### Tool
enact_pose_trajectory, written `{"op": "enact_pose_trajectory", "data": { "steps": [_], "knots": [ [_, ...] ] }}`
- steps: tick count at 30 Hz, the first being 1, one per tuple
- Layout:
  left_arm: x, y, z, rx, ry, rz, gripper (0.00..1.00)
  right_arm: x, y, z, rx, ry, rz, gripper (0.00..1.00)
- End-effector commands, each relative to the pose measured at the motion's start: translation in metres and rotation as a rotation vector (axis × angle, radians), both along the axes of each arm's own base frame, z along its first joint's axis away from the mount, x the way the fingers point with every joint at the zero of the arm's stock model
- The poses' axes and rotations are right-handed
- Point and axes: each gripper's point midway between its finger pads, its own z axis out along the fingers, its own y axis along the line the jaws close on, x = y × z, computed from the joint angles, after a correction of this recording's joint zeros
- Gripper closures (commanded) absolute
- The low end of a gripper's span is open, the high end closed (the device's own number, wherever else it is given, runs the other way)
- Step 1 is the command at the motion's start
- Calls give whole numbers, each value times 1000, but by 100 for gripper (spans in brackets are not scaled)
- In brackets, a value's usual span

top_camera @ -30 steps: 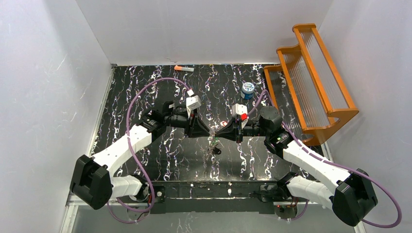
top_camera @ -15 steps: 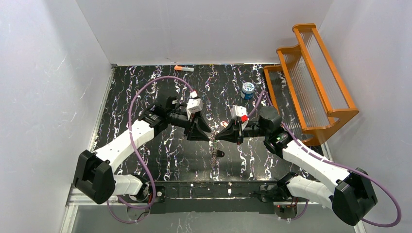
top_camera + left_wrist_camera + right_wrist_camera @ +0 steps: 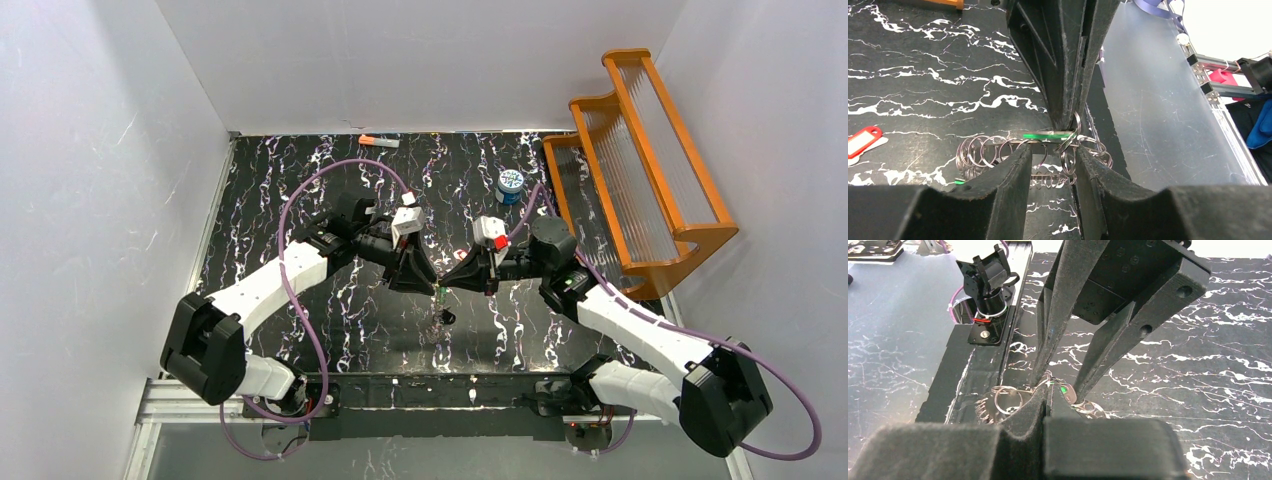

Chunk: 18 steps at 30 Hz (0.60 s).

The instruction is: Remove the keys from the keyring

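One green key (image 3: 1045, 135) is best pinched by the spread left tool (image 3: 1053, 151) while the keyring (image 3: 990, 150) is held steady by the clenched right tool (image 3: 1068, 120).

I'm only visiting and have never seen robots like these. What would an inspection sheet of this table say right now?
Surface: table, black with white veining.
Job's things: keyring, a bunch of silver wire loops hanging at the hand tips; green key on it; red key lying apart on the table.
Clutter: blue-and-white can; orange-and-grey stick by the back wall.
Hands: left hand has its fingers apart around the loops; right hand is pinched shut on the keyring, exact piece unclear.
Cables: purple cable looped along each arm.
Surroundings: orange rack on the right; white walls.
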Motion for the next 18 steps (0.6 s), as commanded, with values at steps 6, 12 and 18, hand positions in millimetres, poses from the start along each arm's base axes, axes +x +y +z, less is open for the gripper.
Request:
{"op": "enact_pose_trajectory", "data": {
  "steps": [6, 12, 18],
  "knots": [
    [-11, -3, 21, -62, -10, -80, 81, 4, 7, 38, 88, -104, 30, 99],
    [-8, -2, 21, -47, -17, -50, 100, 4, 5, 37, 85, -112, 14, 99],
    [7, -3, 19, -11, 0, 71, 100, 5, -1, 31, 83, -118, -39, 99]
  ]
}}
